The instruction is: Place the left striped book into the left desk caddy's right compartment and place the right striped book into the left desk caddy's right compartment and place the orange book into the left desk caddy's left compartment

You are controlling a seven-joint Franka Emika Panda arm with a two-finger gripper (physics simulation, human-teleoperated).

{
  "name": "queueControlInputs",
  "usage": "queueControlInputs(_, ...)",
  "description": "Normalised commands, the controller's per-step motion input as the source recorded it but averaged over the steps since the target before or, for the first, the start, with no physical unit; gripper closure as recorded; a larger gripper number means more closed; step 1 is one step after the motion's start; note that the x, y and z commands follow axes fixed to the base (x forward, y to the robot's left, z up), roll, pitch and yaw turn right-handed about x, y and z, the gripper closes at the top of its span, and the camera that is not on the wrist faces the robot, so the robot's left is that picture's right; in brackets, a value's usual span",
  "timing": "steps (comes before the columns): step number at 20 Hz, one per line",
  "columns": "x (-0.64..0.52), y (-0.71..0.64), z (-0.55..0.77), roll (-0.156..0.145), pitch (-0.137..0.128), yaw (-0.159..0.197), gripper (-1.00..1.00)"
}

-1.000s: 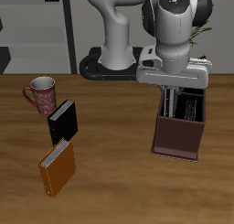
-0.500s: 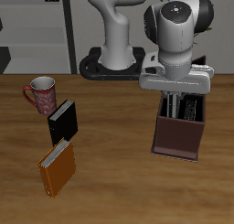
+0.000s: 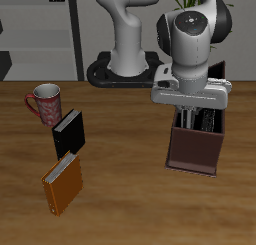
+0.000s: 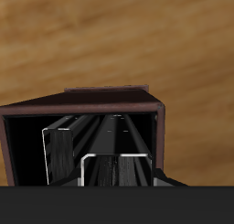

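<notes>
Striped cover under gripper (image 3: 190, 115): a striped book (image 4: 114, 168) stands upright directly below, inside the left desk caddy (image 3: 195, 149); whether the fingers clamp it, I cannot tell.
Second striped book (image 4: 57, 150): just beside, same compartment.
Risk: a tilted lift or release could snag the caddy wall.
Orange book (image 3: 63, 184): well away, upright on the table (image 3: 125, 199), beside a black book (image 3: 69, 133).

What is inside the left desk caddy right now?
In the wrist view, the left desk caddy holds striped books standing upright. Their number is unclear, and the gripper body hides the caddy's other end.
</notes>
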Motion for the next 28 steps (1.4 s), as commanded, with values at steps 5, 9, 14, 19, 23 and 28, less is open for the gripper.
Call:
queueControlInputs(5, 0.05, 0.03, -0.18, 0.019, 0.058, -0.014, -1.00)
queueControlInputs(9, -0.02, 0.02, -0.03, 0.000, 0.018, 0.008, -1.00)
queueControlInputs(14, -0.01, -0.07, 0.06, -0.011, -0.002, 0.003, -1.00)
queueControlInputs(19, -0.06, -0.16, 0.14, -0.020, -0.027, 0.012, -1.00)
queueControlInputs(23, -0.13, -0.24, 0.31, -0.012, -0.061, 0.052, -1.00)
queueControlInputs(28, -0.14, -0.40, 0.38, -0.005, -0.053, 0.056, -1.00)
